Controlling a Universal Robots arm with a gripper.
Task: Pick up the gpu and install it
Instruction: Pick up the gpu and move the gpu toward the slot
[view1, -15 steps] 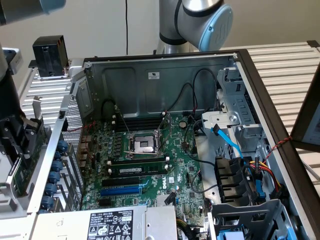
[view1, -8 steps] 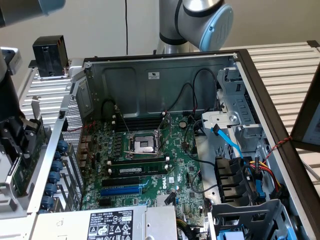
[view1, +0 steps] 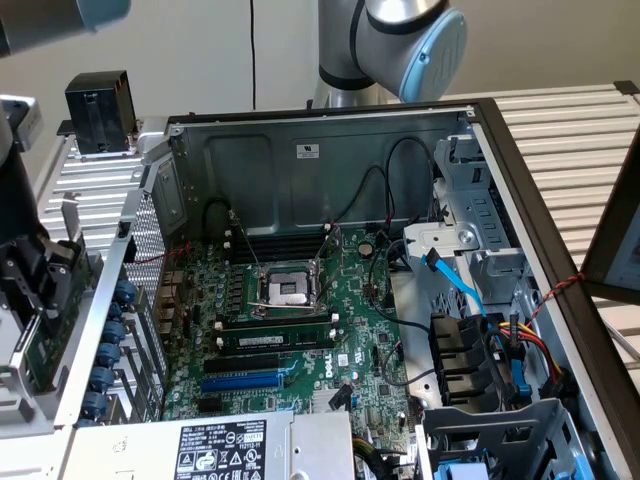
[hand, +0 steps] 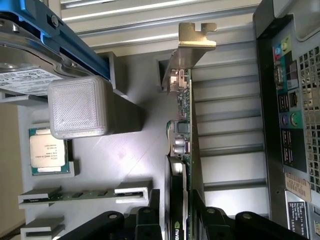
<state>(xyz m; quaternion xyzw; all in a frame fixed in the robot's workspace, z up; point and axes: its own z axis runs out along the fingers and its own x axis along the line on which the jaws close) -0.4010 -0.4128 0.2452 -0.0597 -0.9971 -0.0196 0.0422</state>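
Observation:
The gpu (hand: 190, 125) is seen edge-on in the wrist view, a thin green card with a silvery bracket (hand: 196, 42) at its far end and a black cooler (hand: 176, 200) near me. My gripper (hand: 180, 217) is open around the gpu, a black finger (hand: 150, 220) on each side. In the exterior view the gripper (view1: 35, 300) hangs at the left, outside the open computer case (view1: 330, 150), with the green card (view1: 45, 345) below it. The gpu is beside the case's rear wall, apart from the motherboard (view1: 300, 330).
A grey parts tray (hand: 130, 150) under the card holds a CPU (hand: 47, 150), a memory stick (hand: 85, 194), a white block (hand: 77, 107) and a blue-framed drive (hand: 30, 60). The case's port panel (hand: 292, 105) is close beside the card. Inside are a blue slot (view1: 245, 380), cables and a drive cage (view1: 490, 390).

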